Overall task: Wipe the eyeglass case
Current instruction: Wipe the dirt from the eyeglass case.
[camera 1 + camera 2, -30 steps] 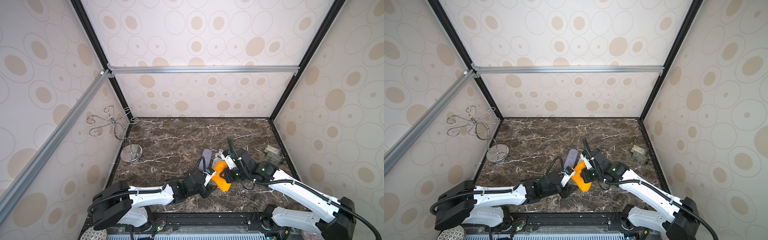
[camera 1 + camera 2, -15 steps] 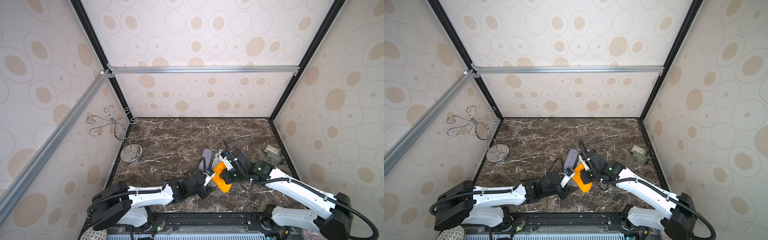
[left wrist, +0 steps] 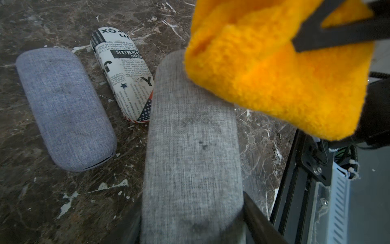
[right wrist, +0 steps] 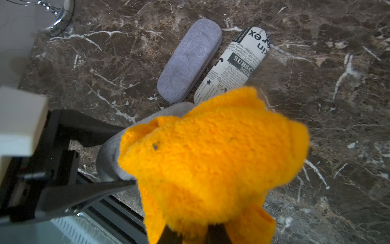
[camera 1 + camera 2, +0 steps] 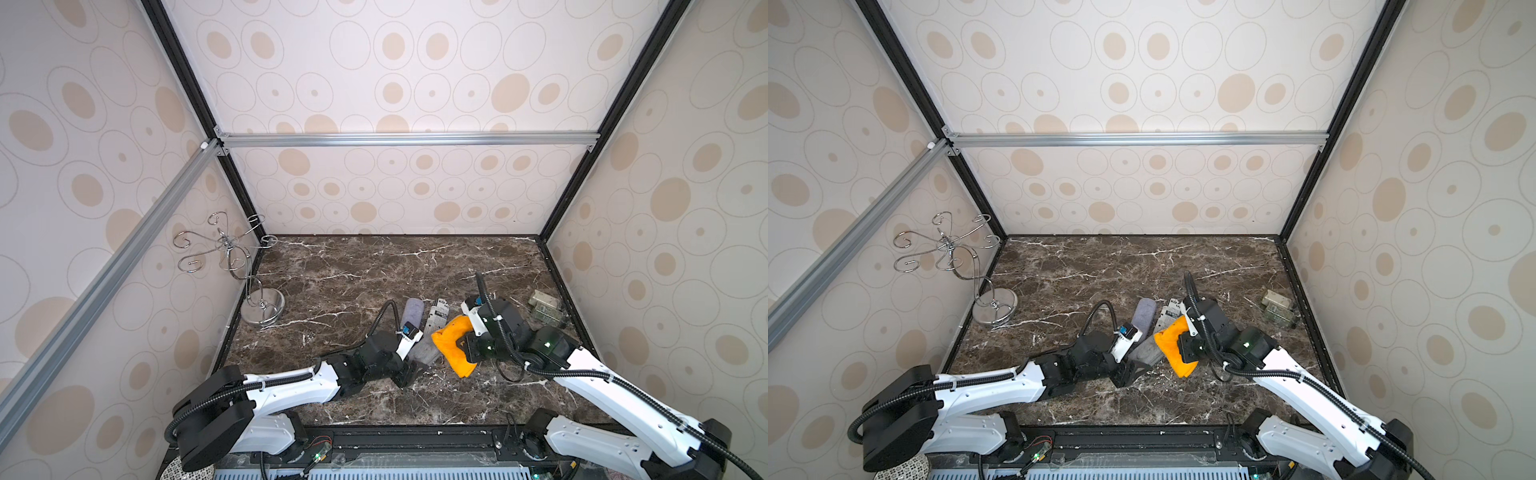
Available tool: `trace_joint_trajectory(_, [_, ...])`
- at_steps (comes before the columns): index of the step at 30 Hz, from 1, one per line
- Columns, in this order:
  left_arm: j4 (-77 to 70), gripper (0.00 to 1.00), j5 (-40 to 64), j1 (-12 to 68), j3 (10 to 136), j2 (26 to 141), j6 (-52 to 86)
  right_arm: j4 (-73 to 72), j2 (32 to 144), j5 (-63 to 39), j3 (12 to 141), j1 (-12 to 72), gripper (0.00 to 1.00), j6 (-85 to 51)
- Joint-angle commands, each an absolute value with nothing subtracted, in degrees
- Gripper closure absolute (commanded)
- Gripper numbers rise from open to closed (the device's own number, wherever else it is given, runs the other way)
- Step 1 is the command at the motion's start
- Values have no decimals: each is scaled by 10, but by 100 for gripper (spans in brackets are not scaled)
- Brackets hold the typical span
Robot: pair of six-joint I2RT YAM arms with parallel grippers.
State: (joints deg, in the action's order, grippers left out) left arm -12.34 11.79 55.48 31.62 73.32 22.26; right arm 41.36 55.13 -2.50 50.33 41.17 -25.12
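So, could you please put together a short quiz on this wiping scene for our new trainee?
1. True or false: the left gripper is shut on the grey case.
2. What does the right gripper hold? A) a sponge B) the orange cloth C) nothing
3. How many eyeglass cases lie free on the table?
Key: 1 true. 2 B. 3 two: the blue-grey case and the newspaper-print case.
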Motion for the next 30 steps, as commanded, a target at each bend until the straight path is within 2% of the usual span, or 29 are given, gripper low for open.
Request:
trace_joint_trajectory(1, [-146,60,153,527,313,721,253,438,546,-64,495,431,100,-226])
trace_joint_trajectory(3, [-140,60,164,514,315,721,258,447,554,-48,497,464,100,-223])
trace_joint_trajectory(8, [-177,60,265,479,310,733,280,392,577,-89,486,529,100,-227])
trace_joint_trajectory(10, [-165,60,291,474,319,736,272,387,591,-83,488,536,100,-225])
trace_joint_trajectory(16, [-80,60,285,475,340,726,222,463,634,44,530,520,100,-225])
trace_joint_trajectory(20, [-72,60,293,477,338,721,212,475,640,39,538,453,100,-227])
trace_joint_trajectory(23, [-72,60,284,481,333,707,210,505,649,76,552,435,100,-224])
trace_joint_trajectory(27, [-74,60,274,481,333,699,210,514,654,8,564,438,100,-195])
trace_joint_trajectory(30, [-74,60,273,482,339,707,209,487,651,-32,560,479,100,-188])
